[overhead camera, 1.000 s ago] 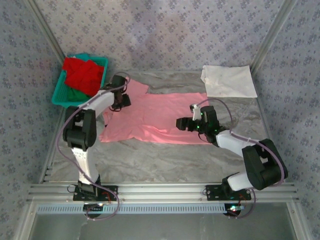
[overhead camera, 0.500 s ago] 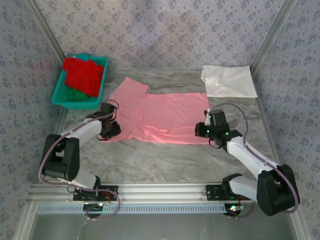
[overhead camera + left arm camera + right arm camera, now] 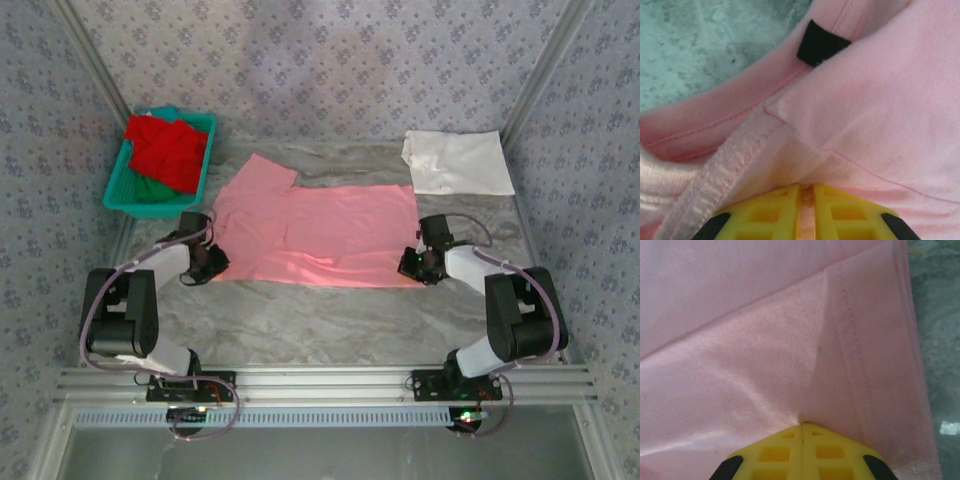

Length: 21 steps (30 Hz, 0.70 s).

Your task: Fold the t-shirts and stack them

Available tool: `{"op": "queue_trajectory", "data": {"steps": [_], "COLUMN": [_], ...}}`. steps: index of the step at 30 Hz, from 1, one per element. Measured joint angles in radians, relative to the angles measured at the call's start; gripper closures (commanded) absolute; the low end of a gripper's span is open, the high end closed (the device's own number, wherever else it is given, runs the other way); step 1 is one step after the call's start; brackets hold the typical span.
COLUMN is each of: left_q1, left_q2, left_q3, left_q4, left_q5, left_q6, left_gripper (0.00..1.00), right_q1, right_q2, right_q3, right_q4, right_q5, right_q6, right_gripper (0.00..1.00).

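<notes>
Pink t-shirt point(image 3: 320, 235) lies partly folded, one sleeve poking far-left. Left gripper point(image 3: 213, 262) pinches its near-left edge; right gripper point(image 3: 413, 265) clamps the near-right corner, cloth puckering.

**Robot test cell, laboratory type**

Two jointed arms, left point(image 3: 160, 262) and right point(image 3: 520, 310), are bolted to an aluminium rail point(image 3: 330, 382) at the near edge of a desk point(image 3: 330, 320) covered in a grey marbled sheet. Slanted metal posts point(image 3: 93, 60) at the back corners carry walls point(image 3: 330, 70) of pale patterned sheet, which close the work area on three sides as a booth. Exposed cables point(image 3: 465, 222) loop along the arms, and small lights point(image 3: 470, 415) glow at their bases. The work pieces are laundry: a pink shirt point(image 3: 330, 235) partly folded on the desk, a white shirt point(image 3: 460, 162) folded at the back right, and a teal basket point(image 3: 150, 208) holding red and green cloth point(image 3: 165, 150) at the back left.
</notes>
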<state>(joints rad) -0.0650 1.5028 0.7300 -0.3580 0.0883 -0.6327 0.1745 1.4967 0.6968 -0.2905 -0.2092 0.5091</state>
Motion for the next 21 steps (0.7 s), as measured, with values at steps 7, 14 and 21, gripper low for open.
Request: {"op": "queue_trajectory", "data": {"steps": [7, 14, 21], "left_q1": [0.006, 0.001, -0.093], "left_q2": [-0.100, -0.161, -0.269], "left_q3": [-0.077, -0.120, -0.124], "left_q4": [-0.055, -0.089, -0.190], "left_q5": [0.005, 0.027, 0.032], "left_q6": [-0.017, -0.023, -0.060], "left_gripper": [0.84, 0.82, 0.75], "right_q1": [-0.087, -0.131, -0.083], "right_q2": [-0.115, -0.230, -0.280], "right_q3": [-0.105, -0.172, -0.113], "right_q4": [-0.006, -0.080, -0.153], "right_q5": [-0.025, -0.043, -0.017], "right_q6": [0.079, 0.109, 0.106], "right_gripper": [1.00, 1.00, 0.91]}}
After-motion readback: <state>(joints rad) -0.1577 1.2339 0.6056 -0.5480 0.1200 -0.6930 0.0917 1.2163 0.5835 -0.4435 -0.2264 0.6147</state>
